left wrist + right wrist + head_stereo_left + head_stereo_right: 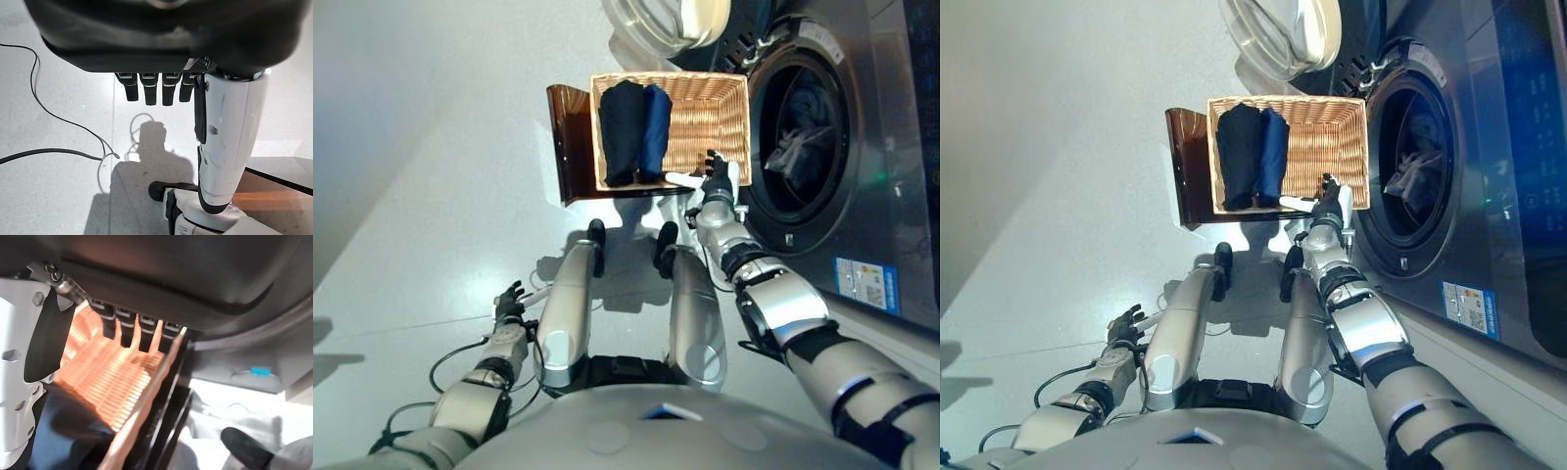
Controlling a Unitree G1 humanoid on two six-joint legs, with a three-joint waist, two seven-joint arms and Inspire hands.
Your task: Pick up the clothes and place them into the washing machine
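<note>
A wicker basket (671, 77) stands on a brown stool (570, 147) and holds a black garment (620, 132) beside a navy garment (655, 127). My right hand (717, 181) hovers open over the basket's near corner on the washer side, holding nothing. In the right wrist view its straight fingers (146, 328) point across the basket's weave (112, 377), with navy cloth (63, 431) below them. The washing machine (862, 196) stands to the right with its drum (773, 69) open and some grey laundry (798, 147) inside. My left hand (509, 302) hangs open and empty by my side.
The washer's round door (666, 20) is swung open beyond the basket. Pale bare floor (431, 147) spreads to the left of the stool.
</note>
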